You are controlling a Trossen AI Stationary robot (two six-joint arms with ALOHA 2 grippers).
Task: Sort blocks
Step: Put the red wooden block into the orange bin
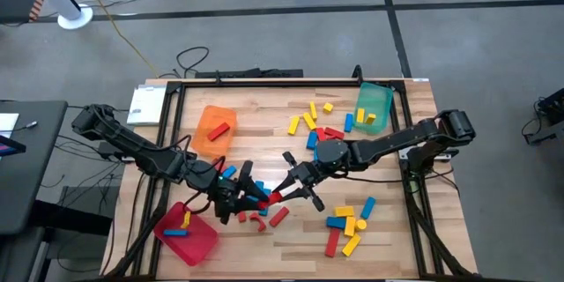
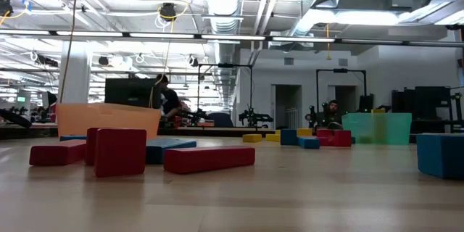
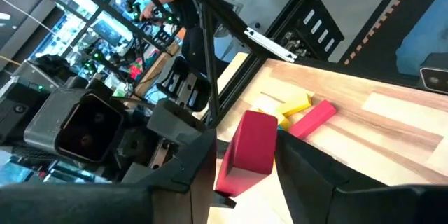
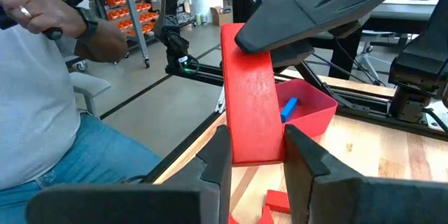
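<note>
High view: we see both grippers meet near table centre, front half, over one red block [image 1: 274, 196].
Right gripper [image 4: 257, 159]: fingers pinch the red block, upright, betw. the two pads; seen clearly in right wrist view.
Left gripper [image 3: 245, 164]: fingers on both sides of same red block; we cannot tell if they press it or stand just off it.
Red tray [image 1: 187, 233]: front left, holds a blue and a yellow block.
Orange tray [image 1: 214, 129]: back left, one red block inside.
Green tray [image 1: 373, 107]: back right, w. yellow blocks.
Other blocks: loose blocks [image 1: 315, 123] scattered at back centre, more at front right, few red ones under the grippers.
Person [image 4: 42, 105]: sits beside the table, in right wrist view.
</note>
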